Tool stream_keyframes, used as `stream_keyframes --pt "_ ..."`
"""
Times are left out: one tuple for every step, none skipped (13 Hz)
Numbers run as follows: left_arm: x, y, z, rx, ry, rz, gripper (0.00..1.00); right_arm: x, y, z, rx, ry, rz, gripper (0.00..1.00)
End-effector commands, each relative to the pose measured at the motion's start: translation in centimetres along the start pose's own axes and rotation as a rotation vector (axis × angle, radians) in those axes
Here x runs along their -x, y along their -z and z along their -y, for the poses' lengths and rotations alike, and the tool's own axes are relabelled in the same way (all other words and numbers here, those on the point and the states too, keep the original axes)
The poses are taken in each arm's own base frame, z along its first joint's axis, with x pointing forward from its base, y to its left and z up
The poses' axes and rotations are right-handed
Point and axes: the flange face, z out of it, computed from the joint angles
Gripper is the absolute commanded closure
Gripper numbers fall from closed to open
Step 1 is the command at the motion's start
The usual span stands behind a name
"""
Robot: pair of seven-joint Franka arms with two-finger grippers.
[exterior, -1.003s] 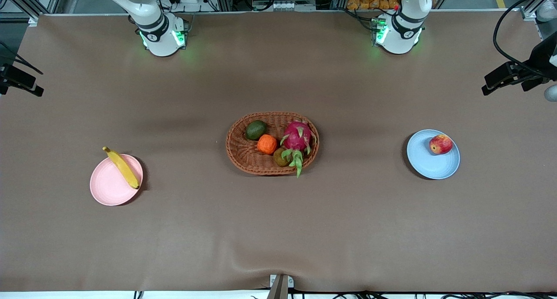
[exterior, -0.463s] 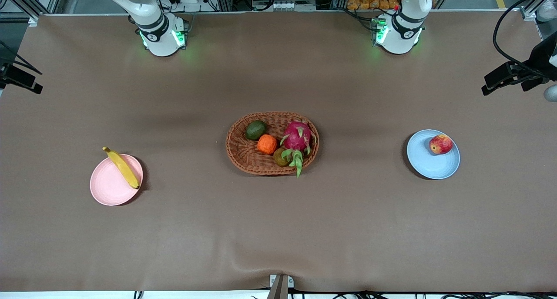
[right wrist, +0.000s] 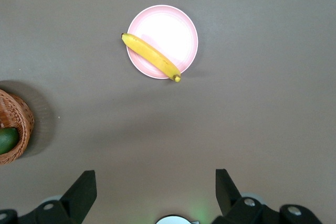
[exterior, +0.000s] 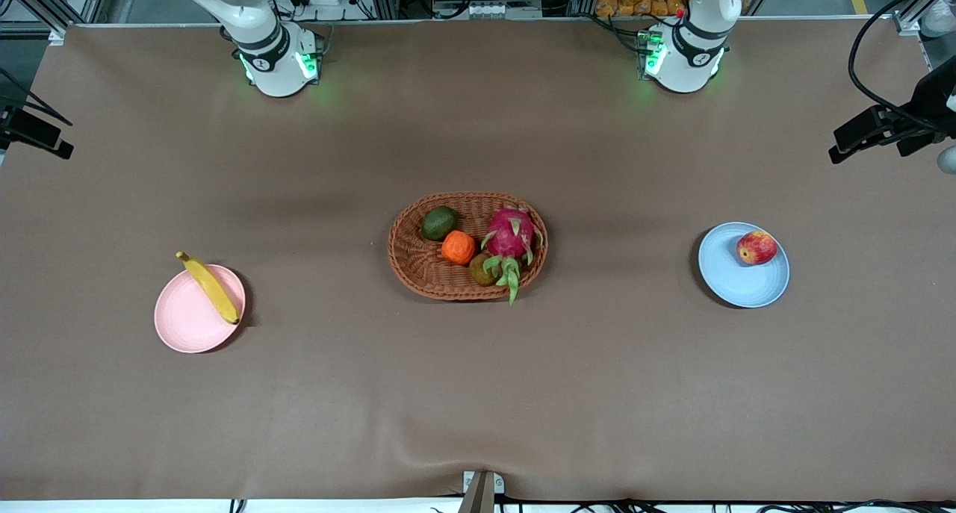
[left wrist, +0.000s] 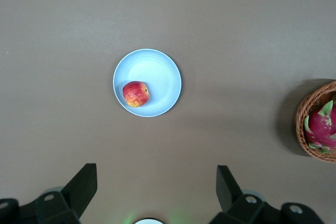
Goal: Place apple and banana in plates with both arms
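The red apple (exterior: pixel 756 247) sits in the light blue plate (exterior: pixel 736 281) toward the left arm's end of the table; both show in the left wrist view, apple (left wrist: pixel 136 94) and plate (left wrist: pixel 157 74). The yellow banana (exterior: pixel 211 289) lies across the pale pink plate (exterior: pixel 187 322) toward the right arm's end, its stem tip over the rim; both show in the right wrist view, banana (right wrist: pixel 152 57) and plate (right wrist: pixel 168 30). My left gripper (left wrist: pixel 157 167) is open and empty, high over bare table. My right gripper (right wrist: pixel 155 172) is open and empty, likewise high.
A brown wicker basket (exterior: pixel 411 244) stands mid-table between the plates, holding a pink dragon fruit (exterior: pixel 511 233), an orange fruit (exterior: pixel 458 247), a green avocado (exterior: pixel 438 222) and a brownish fruit (exterior: pixel 482 269). Black gear juts in at both side edges of the front view.
The fruits, plates and basket have not moved. The black parts at both side edges of the front view are essentially where they were.
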Motion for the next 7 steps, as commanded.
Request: stream_keyframes --pt "0.62 1.01 0.50 -0.022 0.008 0.006 0.00 0.36 0.56 0.13 0.017 -0.010 0.001 0.00" --pt "0.65 0.98 0.50 -0.022 0.010 0.009 0.00 0.31 0.49 0.15 0.016 -0.010 0.002 0.00" --pt "0.65 0.98 0.50 -0.022 0.010 0.009 0.00 0.31 0.49 0.15 0.016 -0.010 0.002 0.00" --pt "0.64 0.98 0.58 -0.022 0.010 0.009 0.00 0.31 0.49 0.07 0.015 -0.012 0.002 0.00" --pt "0.65 0.97 0.67 -0.022 0.011 0.011 0.00 0.31 0.49 0.07 0.015 -0.012 0.002 0.00" --pt "0.62 0.98 0.75 -0.022 0.013 0.009 0.00 0.31 0.49 0.07 0.015 -0.012 0.002 0.00" --pt "0.62 0.99 0.77 -0.023 0.013 0.009 0.00 0.31 0.49 0.07 0.015 -0.012 0.002 0.00"
